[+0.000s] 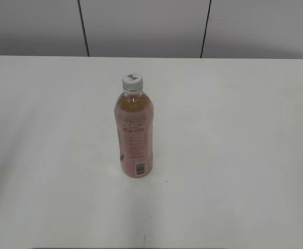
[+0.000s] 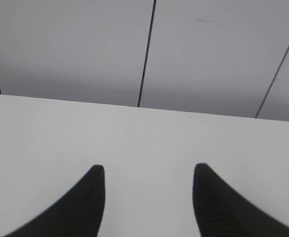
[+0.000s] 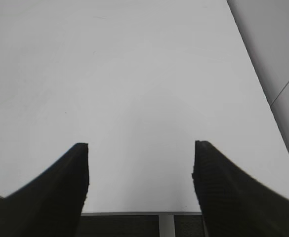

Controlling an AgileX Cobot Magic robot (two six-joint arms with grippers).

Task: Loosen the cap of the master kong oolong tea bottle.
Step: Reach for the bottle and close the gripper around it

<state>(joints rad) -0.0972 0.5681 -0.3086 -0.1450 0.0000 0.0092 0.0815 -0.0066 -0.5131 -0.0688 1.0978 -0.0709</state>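
A flat white bench [image 1: 234, 155] is seen filling the exterior view, bounded at its far edge by a grey panelled wall [image 1: 141, 26] with dark vertical seams. A tall clear plastic bottle of amber tea [image 1: 134, 136] with a pink wrap label, red print and a barcode is stood upright near the middle of the bench, slightly left of centre and well clear of every edge. A small round white ribbed screw cap [image 1: 132, 82] with a dark mark on top is seated on the bottle neck.

The left gripper [image 2: 149, 173] is shown with black ribbed fingers [image 2: 92, 197] spread apart over bare bench, facing the far edge. The right gripper [image 3: 140, 150] is likewise held apart, nothing between its fingers [image 3: 211, 177], near the bench's right edge. Neither gripper is visible in the exterior view.
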